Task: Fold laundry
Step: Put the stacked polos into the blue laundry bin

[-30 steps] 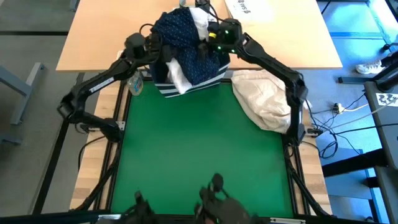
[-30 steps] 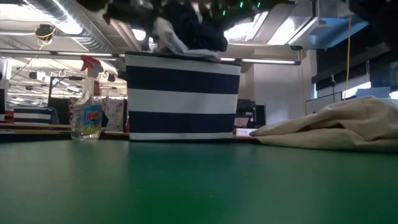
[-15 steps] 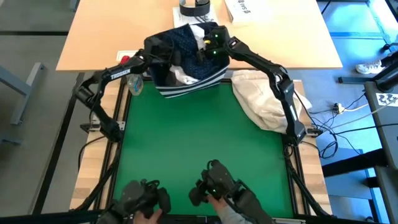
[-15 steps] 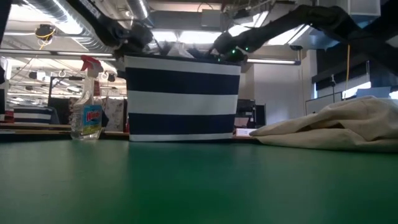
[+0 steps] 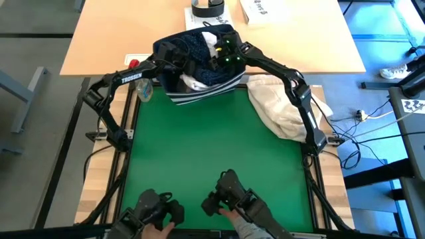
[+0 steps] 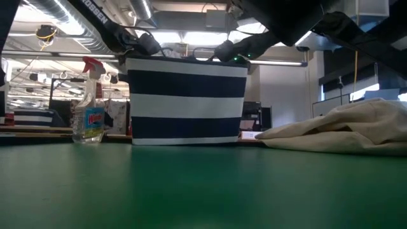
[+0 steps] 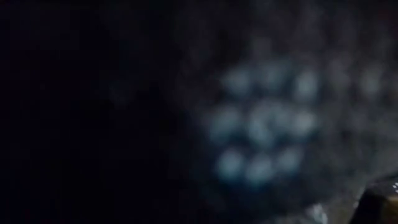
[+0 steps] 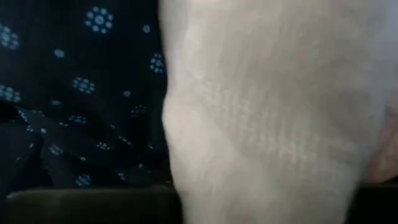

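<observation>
The laundry lies heaped in a navy bin with white stripes (image 5: 199, 97) (image 6: 187, 102) at the green mat's far edge. On top shows a navy white-dotted shirt (image 5: 198, 44) (image 8: 68, 93) (image 7: 261, 130), with white cloth (image 5: 194, 83) (image 8: 267, 118) beside and under it. My left gripper (image 5: 174, 56) (image 6: 143, 44) reaches into the bin from its left side. My right gripper (image 5: 222, 54) (image 6: 232, 49) reaches in from its right side. Both slant down among the clothes, which hide their ends. Both wrist views are filled by cloth close up.
A cream-beige cloth bundle (image 5: 282, 106) (image 6: 346, 130) lies on the mat's far right. A spray bottle (image 5: 145, 89) (image 6: 89, 105) stands left of the bin. The green mat (image 5: 212, 153) lies bare in front. A person's hands (image 5: 232, 202) show at the near edge.
Both grippers have come down from above the bin into it, tipping further downward. The heap of navy dotted and white clothes, which hung above the bin's rim, has sunk back inside the bin.
</observation>
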